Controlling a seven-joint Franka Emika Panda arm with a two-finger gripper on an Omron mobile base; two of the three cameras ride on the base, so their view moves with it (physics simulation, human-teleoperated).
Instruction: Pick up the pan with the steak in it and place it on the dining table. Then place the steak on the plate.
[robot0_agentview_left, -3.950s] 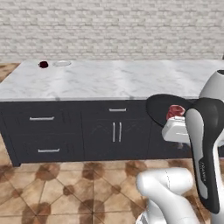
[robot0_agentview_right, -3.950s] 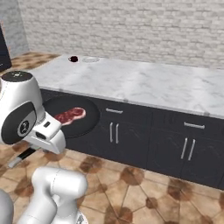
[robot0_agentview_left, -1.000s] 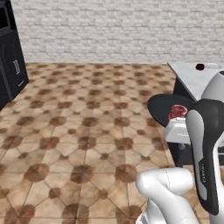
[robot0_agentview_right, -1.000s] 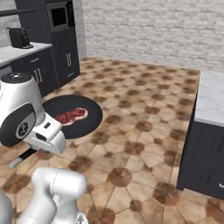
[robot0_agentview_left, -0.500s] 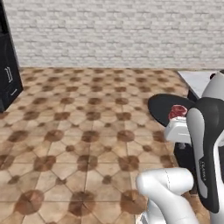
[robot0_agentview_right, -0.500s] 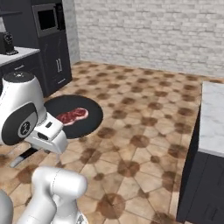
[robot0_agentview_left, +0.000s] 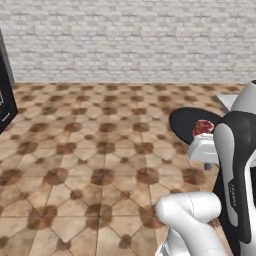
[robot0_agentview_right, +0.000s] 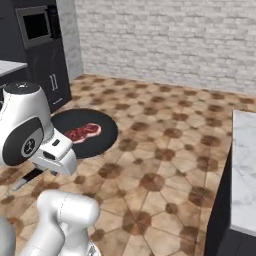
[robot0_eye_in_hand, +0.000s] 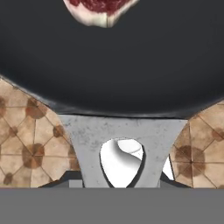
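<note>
While the pan (robot0_agentview_left: 189, 123) hung in the air above the tiled floor (robot0_agentview_left: 90, 145), well clear of any surface, the first part of the job looked only half done: it had been lifted, but nothing in the left base view resembled a dining table to set it on. From that side, the black pan sat just ahead of the white arm (robot0_agentview_left: 235, 165), with the steak (robot0_agentview_left: 202, 127) lying in it near the edge closest to the arm. A brick wall (robot0_agentview_left: 125, 40) closed off the far end of the room.

From the right base view, the pan (robot0_agentview_right: 90, 131) floated level above the floor, the steak (robot0_agentview_right: 82, 132) resting flat inside it. A marble counter (robot0_agentview_right: 243, 170) with dark cabinets stood at the right edge, and tall dark cabinets (robot0_agentview_right: 42, 50) with an oven stood at the left. No plate was to be seen here either.

In the hand view, the pan (robot0_eye_in_hand: 109, 61) spread across the upper part, its grey handle (robot0_eye_in_hand: 120, 131) running down toward the camera, and a piece of the steak (robot0_eye_in_hand: 103, 8) showed at the top edge. The fingers themselves showed on either side of the handle; since the pan stayed aloft by that handle, I judged them closed upon it while still wide apart. Setting the pan on the table and moving the steak to the plate remained.
</note>
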